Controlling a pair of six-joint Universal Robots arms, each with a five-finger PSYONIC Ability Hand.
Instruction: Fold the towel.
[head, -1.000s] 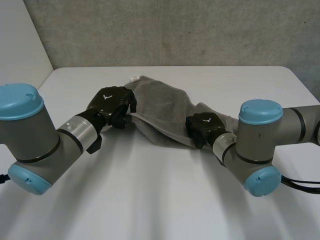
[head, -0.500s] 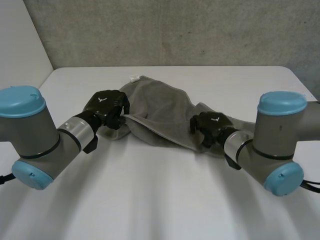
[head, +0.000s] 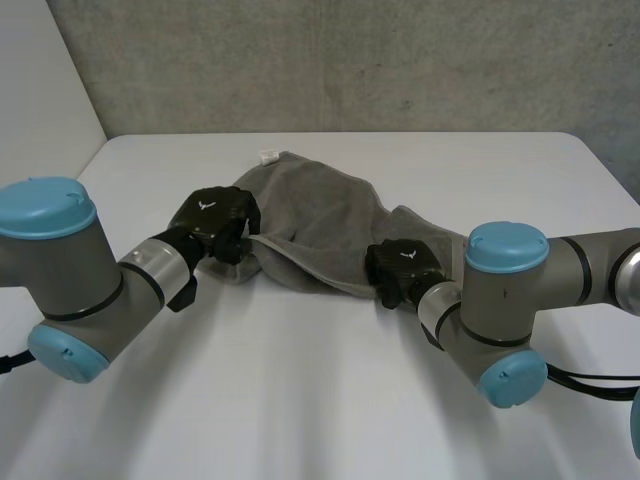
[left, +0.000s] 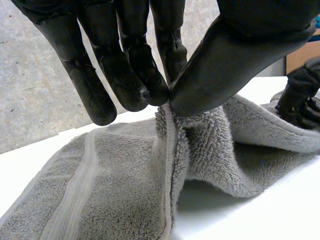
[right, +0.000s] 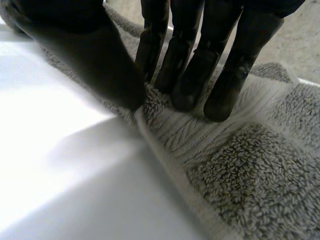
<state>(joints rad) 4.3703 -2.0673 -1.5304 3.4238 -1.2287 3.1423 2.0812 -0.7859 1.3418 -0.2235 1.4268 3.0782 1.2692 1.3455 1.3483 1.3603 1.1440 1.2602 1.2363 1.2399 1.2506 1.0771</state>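
A grey terry towel (head: 320, 215) lies crumpled across the middle of the white table (head: 300, 400), with a small white tag at its far corner. My left hand (head: 215, 218) is at the towel's left end. In the left wrist view its thumb (left: 235, 65) and fingers (left: 135, 75) pinch a raised fold of the towel's hem (left: 170, 145). My right hand (head: 400, 266) is at the towel's near edge, towards its right end. There its fingers (right: 200, 75) press on top of the towel (right: 250, 170) and its thumb (right: 95, 50) is at the hem, still apart from them, so it does not yet grip that edge.
A grey concrete wall stands behind the table's far edge. Bare white tabletop stretches in front of the towel and to either side. My right hand (left: 300, 95) also appears beyond the towel in the left wrist view.
My right hand has shifted left along the towel's near edge and its fingers are closing on the hem. My left hand has kept its pinch and drawn slightly towards me.
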